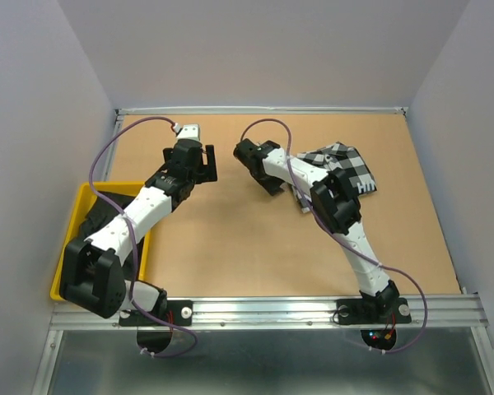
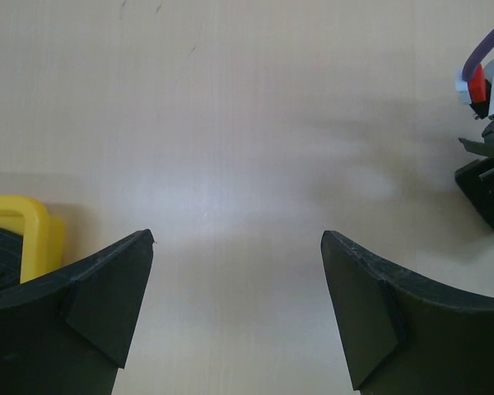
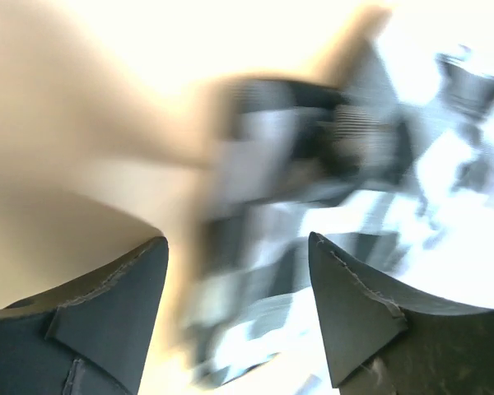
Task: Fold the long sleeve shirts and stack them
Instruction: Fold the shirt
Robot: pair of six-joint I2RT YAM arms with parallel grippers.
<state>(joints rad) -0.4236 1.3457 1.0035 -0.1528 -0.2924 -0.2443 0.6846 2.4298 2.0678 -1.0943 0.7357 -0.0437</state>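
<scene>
The black-and-white check long sleeve shirt (image 1: 346,167) lies folded on the table at the back right. In the right wrist view the check shirt (image 3: 313,197) is a blur beyond the fingers. My right gripper (image 1: 270,183) (image 3: 239,247) hangs just left of the shirt, its jaws apart and nothing between them. A black cloth (image 1: 95,218), which looks like the plain black shirt, lies in the yellow bin (image 1: 82,197), mostly hidden by my left arm. My left gripper (image 1: 204,171) (image 2: 239,239) is open over bare table at mid-left.
The yellow bin's corner (image 2: 29,218) shows at the left of the left wrist view, and part of the right arm (image 2: 486,164) at its right edge. Grey walls enclose the tan table (image 1: 230,239) on three sides. A metal rail (image 1: 272,311) runs along the near edge.
</scene>
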